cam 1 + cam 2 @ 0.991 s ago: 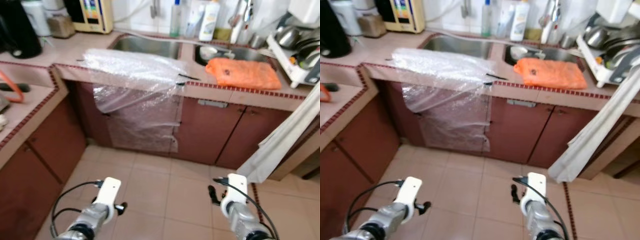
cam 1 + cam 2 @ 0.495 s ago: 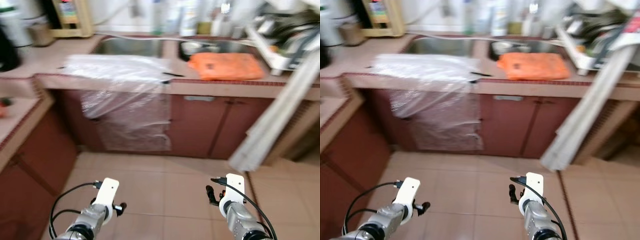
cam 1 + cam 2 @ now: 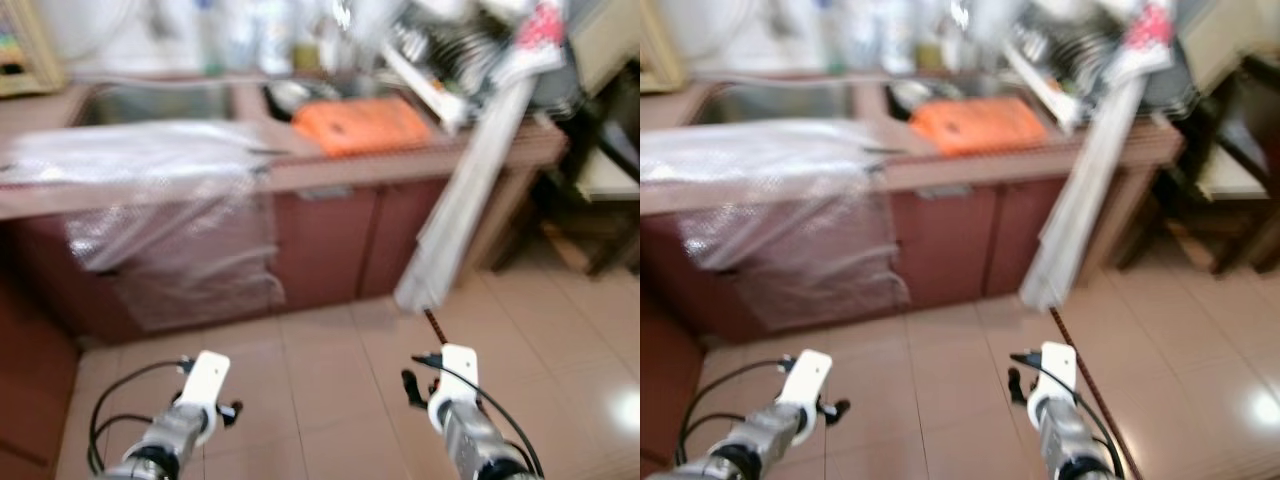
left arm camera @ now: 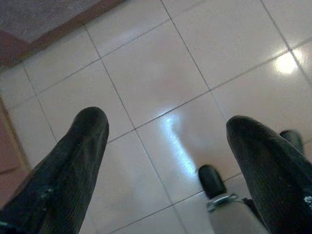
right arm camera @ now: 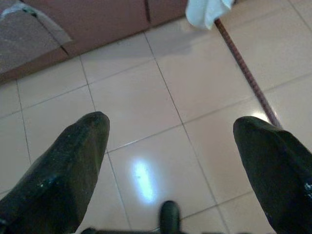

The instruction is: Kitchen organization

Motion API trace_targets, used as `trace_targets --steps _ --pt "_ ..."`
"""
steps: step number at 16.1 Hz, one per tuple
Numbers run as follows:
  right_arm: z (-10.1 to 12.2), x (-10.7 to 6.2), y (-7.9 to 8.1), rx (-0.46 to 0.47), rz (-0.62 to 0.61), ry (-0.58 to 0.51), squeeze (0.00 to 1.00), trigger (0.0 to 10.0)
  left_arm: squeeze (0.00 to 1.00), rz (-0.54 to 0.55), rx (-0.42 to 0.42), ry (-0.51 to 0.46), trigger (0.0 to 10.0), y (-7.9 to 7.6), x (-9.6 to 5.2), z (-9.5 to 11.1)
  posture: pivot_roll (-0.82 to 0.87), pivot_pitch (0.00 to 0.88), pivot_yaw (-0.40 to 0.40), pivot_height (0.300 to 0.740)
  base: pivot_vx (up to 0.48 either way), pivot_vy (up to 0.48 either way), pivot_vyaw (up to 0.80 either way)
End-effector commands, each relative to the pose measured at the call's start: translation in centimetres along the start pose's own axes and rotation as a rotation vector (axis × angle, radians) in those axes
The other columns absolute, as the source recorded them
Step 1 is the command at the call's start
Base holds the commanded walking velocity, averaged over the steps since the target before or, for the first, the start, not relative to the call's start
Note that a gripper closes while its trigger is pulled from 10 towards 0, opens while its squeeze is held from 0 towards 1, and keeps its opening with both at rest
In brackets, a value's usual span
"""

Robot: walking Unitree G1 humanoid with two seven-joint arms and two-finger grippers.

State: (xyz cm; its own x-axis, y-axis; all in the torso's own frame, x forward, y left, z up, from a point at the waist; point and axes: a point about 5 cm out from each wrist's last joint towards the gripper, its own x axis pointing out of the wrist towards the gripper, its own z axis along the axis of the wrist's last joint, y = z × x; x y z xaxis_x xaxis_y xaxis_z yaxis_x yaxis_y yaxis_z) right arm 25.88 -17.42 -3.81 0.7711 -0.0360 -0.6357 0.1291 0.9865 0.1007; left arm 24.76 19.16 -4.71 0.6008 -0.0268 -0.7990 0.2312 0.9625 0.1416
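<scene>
Kitchen counter (image 3: 330, 168) bears a flat orange cloth (image 3: 362, 122).

Head views: heavy motion blur throughout; bottles and dish rack at the back of the brown-tiled counter (image 3: 330, 168) smear into streaks. Bright, even daylight, whitest at upper left. Orange cloth (image 3: 362, 124) keeps colour but loses its edges. Glare spot on the glossy beige floor tiles (image 3: 628, 408) at far right.

Wrist views: dimmer but sharper; grout lines crisp. Overhead light reflects as white patches on the tiles (image 4: 171, 127) (image 5: 142, 174). Black fingers (image 4: 73, 161) close, soft, underexposed.
</scene>
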Motion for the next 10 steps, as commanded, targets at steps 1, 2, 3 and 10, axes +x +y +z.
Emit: trace_targets --steps 1,2,3,10 --pt "-0.1 -0.1 -1.0 0.001 -0.027 0.010 0.00 10.0 0.00 -0.014 0.010 -0.005 10.0 -0.7 0.1 0.3 -0.05 0.025 0.004 0.740 0.000 0.000 -0.76" --pt "-0.1 -0.1 -1.0 0.001 -0.028 0.011 0.00 10.0 0.00 -0.012 0.021 -0.004 10.0 -0.7 0.1 0.4 -0.05 0.025 0.004 0.740 0.000 0.000 -0.76" --pt "-0.2 -0.1 -1.0 0.002 -0.028 0.011 0.00 10.0 0.00 -0.014 0.035 -0.006 10.0 -0.7 0.1 0.5 -0.05 0.025 0.004 0.740 0.000 0.000 -0.76" --pt "-0.3 -0.2 -1.1 0.016 -0.035 0.009 0.00 10.0 0.00 -0.011 0.073 -0.031 10.0 -0.5 0.2 1.7 -0.06 0.033 0.005 0.740 0.000 0.000 -0.61"
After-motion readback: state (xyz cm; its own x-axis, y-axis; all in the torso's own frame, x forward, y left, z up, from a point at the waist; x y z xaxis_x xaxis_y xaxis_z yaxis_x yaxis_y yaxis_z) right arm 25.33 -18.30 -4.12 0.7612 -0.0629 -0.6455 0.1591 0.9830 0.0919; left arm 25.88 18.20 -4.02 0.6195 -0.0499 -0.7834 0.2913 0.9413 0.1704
